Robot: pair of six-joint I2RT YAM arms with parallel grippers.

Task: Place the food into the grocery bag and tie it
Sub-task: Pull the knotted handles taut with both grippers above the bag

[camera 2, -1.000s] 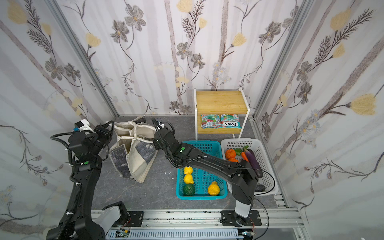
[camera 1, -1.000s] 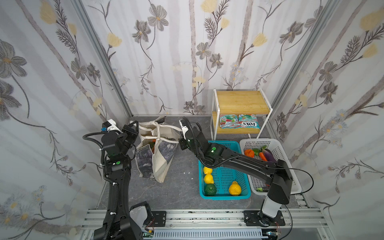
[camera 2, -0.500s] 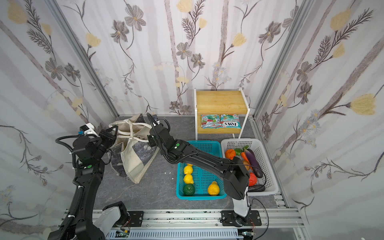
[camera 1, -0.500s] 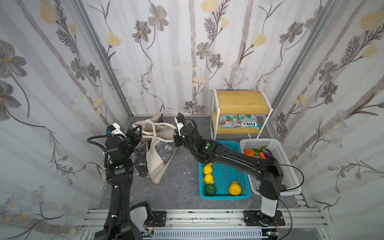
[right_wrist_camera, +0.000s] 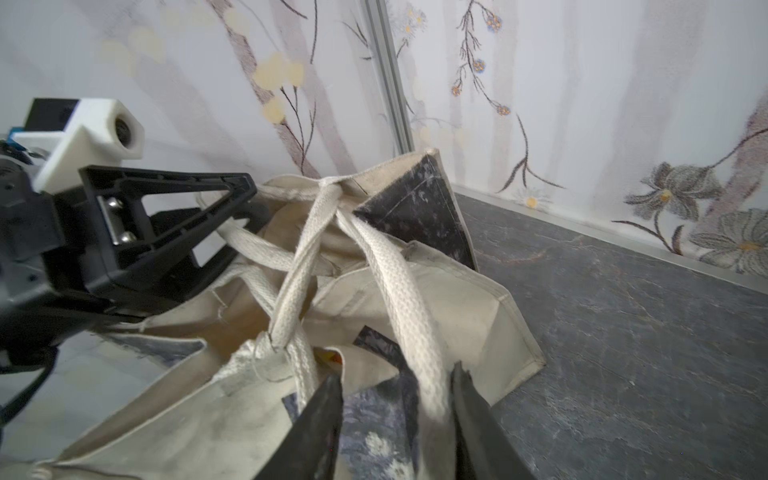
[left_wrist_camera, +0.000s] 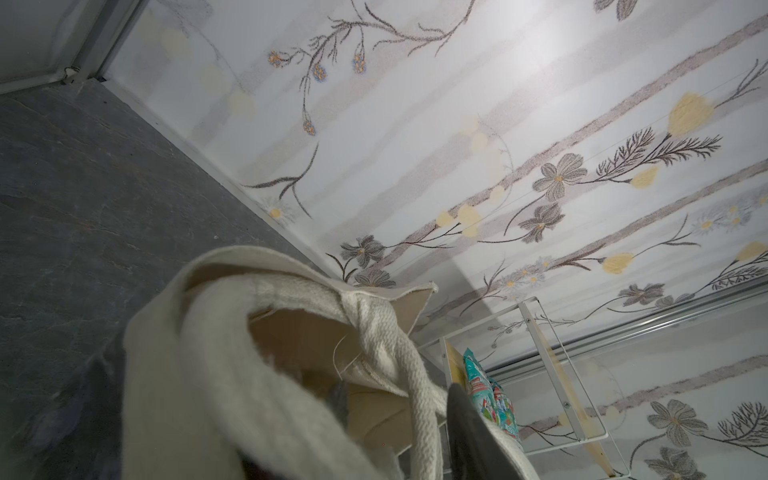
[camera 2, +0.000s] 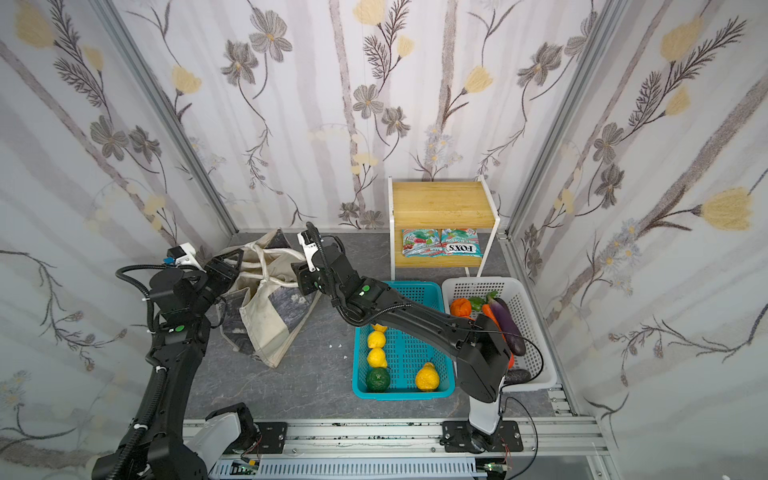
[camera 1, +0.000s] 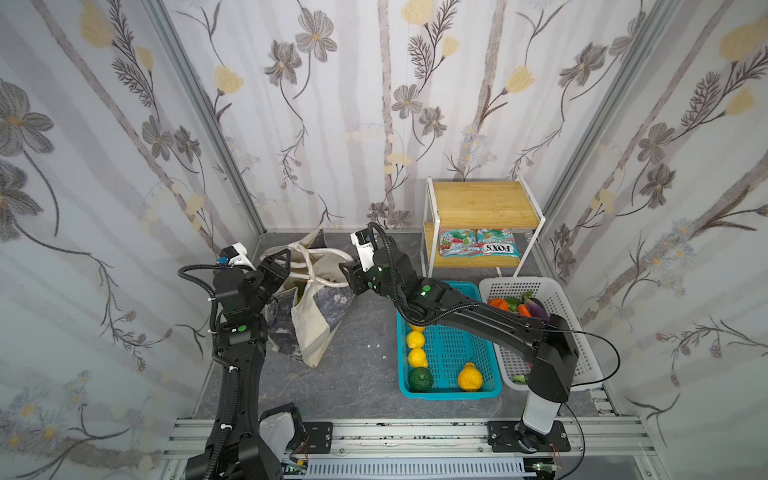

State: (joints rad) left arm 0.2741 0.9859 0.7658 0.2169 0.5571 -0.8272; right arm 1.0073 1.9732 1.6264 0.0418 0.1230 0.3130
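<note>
Both grippers are closing in on the grocery bag [camera 1: 309, 328] compared with a second ago, when they were holding its strap handles [right_wrist_camera: 399, 291] pulled out to either side—and both sets of jaws, pinched shut then, are now standing parted. In the right wrist view the right gripper [right_wrist_camera: 397, 374] is showing a clear gap between its fingers, with one strap lying loose through it rather than clamped. The left gripper [camera 1: 279, 266] is likewise sitting with its fingers apart at the bag's rim, a strap running past its tip but nothing pinched. The bag is slumping on the grey floor [camera 1: 365, 361] at the back left, its straps crossing over its mouth and looping round each other in what is looking like a first knot. That is suggesting the tie is being released, though whether as finished or only for a fresh grip cannot be told. A fleck of orange-yellow is showing inside the mouth, yet much food is sitting outside: yellow fruit [camera 1: 415, 338] in the teal basket [camera 1: 453, 345], vegetables [camera 1: 519, 305] in the white basket [camera 1: 519, 282], two candy packets [camera 1: 478, 243] on the lower tier of the shelf [camera 1: 482, 203]. Those packets are bearing the only legible writing—"FOX'S", reading upside down in both top views; no caption is readable on the bag's dark print.
</note>
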